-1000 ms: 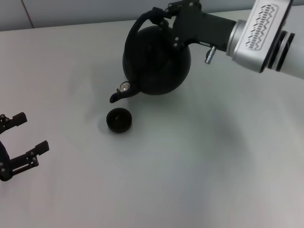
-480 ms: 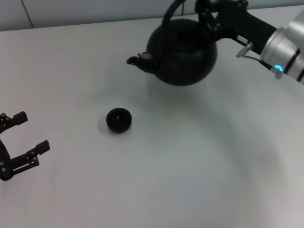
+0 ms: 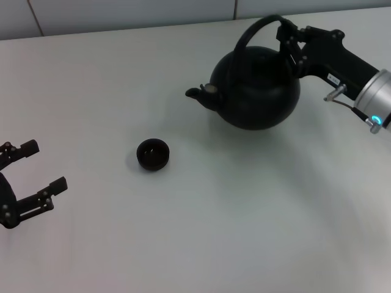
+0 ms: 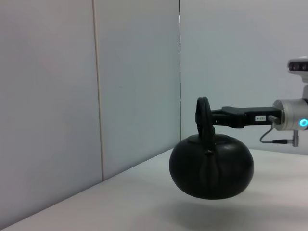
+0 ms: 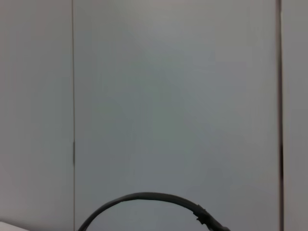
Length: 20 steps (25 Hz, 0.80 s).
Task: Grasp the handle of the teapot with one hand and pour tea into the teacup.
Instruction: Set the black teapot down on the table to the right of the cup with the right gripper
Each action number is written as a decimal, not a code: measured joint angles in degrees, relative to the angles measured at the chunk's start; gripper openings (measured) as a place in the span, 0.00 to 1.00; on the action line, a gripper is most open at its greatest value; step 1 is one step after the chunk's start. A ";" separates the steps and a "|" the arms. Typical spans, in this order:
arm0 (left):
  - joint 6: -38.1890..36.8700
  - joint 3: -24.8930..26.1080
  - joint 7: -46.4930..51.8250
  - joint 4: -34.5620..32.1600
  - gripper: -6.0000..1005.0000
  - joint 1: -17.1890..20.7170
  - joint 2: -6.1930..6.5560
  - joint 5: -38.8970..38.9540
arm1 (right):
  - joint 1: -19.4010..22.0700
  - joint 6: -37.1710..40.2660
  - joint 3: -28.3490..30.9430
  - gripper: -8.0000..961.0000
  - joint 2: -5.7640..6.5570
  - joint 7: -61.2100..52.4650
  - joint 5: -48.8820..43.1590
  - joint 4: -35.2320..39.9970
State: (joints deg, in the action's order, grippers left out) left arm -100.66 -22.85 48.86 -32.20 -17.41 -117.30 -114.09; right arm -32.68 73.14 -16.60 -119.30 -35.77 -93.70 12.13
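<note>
The round matte-black teapot hangs upright at the back right, spout pointing left. My right gripper is shut on its arched black handle. In the left wrist view the teapot hangs just above the table, held by its handle. The right wrist view shows only an arc of the handle against the wall. The tiny dark teacup stands on the table, left of and nearer than the spout. My left gripper is open and empty at the left edge.
The white table spreads around the teacup and teapot. A pale panelled wall stands behind the table's far edge.
My right gripper has carried the teapot right and away from above the teacup, and levelled it from a spout-down tilt to upright. The left gripper has barely moved.
</note>
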 joint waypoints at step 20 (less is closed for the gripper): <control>0.03 -0.35 0.00 0.03 0.84 -0.16 -0.12 0.01 | 1.81 -1.02 0.65 0.21 0.11 3.56 0.20 -3.17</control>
State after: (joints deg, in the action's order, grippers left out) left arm -100.63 -23.21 48.86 -32.17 -17.58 -117.42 -114.08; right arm -30.87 72.12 -15.95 -119.19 -32.20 -93.50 8.96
